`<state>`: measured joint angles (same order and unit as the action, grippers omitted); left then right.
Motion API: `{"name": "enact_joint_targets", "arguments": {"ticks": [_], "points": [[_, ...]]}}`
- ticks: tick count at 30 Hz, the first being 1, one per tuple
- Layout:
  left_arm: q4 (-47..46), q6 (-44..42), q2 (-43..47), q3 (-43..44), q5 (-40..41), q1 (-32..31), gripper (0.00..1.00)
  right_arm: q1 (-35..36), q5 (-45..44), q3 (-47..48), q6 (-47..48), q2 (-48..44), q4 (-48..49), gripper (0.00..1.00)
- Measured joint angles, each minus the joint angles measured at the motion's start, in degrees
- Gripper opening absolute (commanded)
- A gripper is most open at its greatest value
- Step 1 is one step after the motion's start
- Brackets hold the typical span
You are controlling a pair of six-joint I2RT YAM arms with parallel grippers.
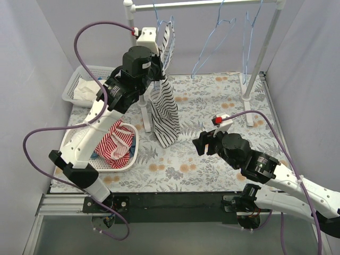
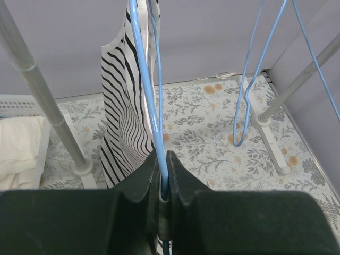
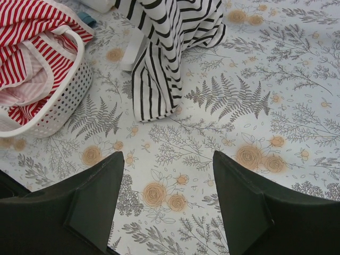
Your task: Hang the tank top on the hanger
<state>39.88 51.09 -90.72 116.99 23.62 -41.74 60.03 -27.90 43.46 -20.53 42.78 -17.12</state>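
Observation:
The white tank top (image 1: 165, 109) with dark stripes hangs from a pale-blue wire hanger (image 1: 163, 33) near the rail's left end; its hem rests on the floral mat. My left gripper (image 1: 158, 68) is shut on the hanger's wire, seen in the left wrist view (image 2: 162, 159) with the hanger (image 2: 144, 79) running up between the fingers and the tank top (image 2: 125, 117) draped just left. My right gripper (image 1: 201, 142) is open and empty above the mat, right of the tank top's hem (image 3: 159, 64), in the top external view.
Two more pale-blue hangers (image 1: 218, 37) (image 1: 249, 42) hang on the rail (image 1: 207, 4). A white basket (image 1: 114, 146) holds a red-and-white striped garment (image 3: 26, 48). A second basket (image 1: 79, 87) at back left holds plain white cloth. Rack feet (image 1: 247, 95) stand on the mat.

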Motion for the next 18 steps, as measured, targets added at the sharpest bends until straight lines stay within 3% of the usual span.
{"name": "enact_joint_targets", "arguments": {"ticks": [11,18], "points": [[0.39,-3.17,-6.69,8.55,2.58,0.37,0.0,0.0,1.16,0.0,-0.24,-0.48,-1.05,0.74],[0.33,-2.58,-8.5,6.95,0.68,4.85,0.0,0.0,1.75,0.0,-0.28,-0.83,-1.31,0.74]]}}
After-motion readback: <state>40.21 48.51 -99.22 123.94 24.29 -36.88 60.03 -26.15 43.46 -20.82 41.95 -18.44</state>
